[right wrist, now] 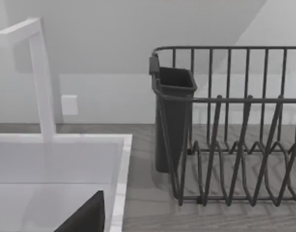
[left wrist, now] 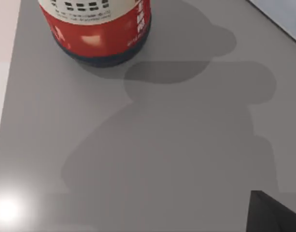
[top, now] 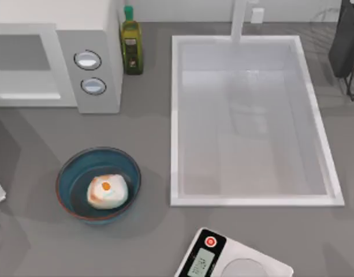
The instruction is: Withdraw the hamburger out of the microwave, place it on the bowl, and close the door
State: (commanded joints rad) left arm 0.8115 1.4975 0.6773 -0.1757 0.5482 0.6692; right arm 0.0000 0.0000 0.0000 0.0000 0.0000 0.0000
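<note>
Rounded whitish hamburger (top: 107, 191) inside glossy round teal bowl (top: 99, 183), near boxy white microwave (top: 55, 55), door (top: 23, 66) open. Fingers' state: cannot tell.

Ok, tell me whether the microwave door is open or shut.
Open: the door stands out from the microwave front.

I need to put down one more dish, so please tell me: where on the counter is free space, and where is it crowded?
Bare counter lies between the bowl and the sink, and in front of the microwave. It is crowded near the scale and between microwave and sink, where the oil bottle stands.
</note>
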